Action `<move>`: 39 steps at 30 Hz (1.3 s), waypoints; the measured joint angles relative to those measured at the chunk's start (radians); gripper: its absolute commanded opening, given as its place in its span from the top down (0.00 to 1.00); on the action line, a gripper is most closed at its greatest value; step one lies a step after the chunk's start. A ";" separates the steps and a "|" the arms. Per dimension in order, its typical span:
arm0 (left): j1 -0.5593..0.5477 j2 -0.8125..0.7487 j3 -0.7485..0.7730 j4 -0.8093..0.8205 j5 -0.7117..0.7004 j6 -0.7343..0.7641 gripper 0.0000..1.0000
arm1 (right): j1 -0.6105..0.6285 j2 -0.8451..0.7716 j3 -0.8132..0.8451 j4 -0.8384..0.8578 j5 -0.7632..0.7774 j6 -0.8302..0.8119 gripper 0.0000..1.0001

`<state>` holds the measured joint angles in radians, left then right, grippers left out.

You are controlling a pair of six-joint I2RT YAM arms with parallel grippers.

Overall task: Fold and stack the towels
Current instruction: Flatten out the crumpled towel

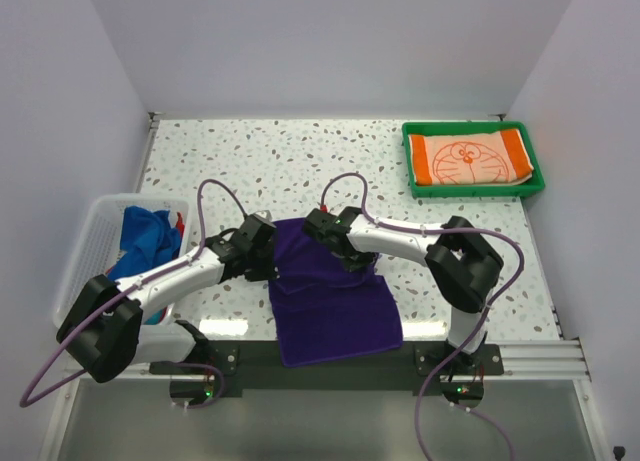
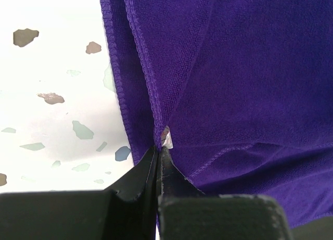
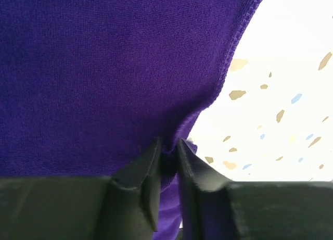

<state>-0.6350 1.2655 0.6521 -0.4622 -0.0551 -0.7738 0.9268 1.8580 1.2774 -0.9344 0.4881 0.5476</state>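
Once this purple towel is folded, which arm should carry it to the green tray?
Probably right: the green tray sits at the far right corner, on its side, and the right gripper is shut on the right edge of the purple towel.

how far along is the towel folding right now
Done: one orange-and-white towel lies folded in the green tray. In hand: the purple towel, pinched at opposite edges by the left gripper and right gripper, both shut on it, mid-fold. Left: the blue towel, and some red cloth beside it, heaped in the white basket.
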 measured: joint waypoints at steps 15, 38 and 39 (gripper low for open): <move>0.000 0.000 0.000 -0.017 -0.006 0.000 1.00 | -0.045 -0.049 -0.060 -0.002 0.015 0.013 0.66; 0.000 -0.008 -0.005 -0.017 -0.005 0.000 1.00 | -0.142 -0.310 -0.335 0.119 -0.108 0.183 0.70; 0.000 -0.008 -0.006 -0.017 -0.005 0.000 1.00 | -0.159 -0.341 -0.356 0.135 -0.122 0.195 0.71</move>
<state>-0.6350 1.2572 0.6464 -0.4789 -0.0597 -0.7738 0.7677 1.5166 0.9215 -0.7998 0.3660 0.7425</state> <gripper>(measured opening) 0.018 0.313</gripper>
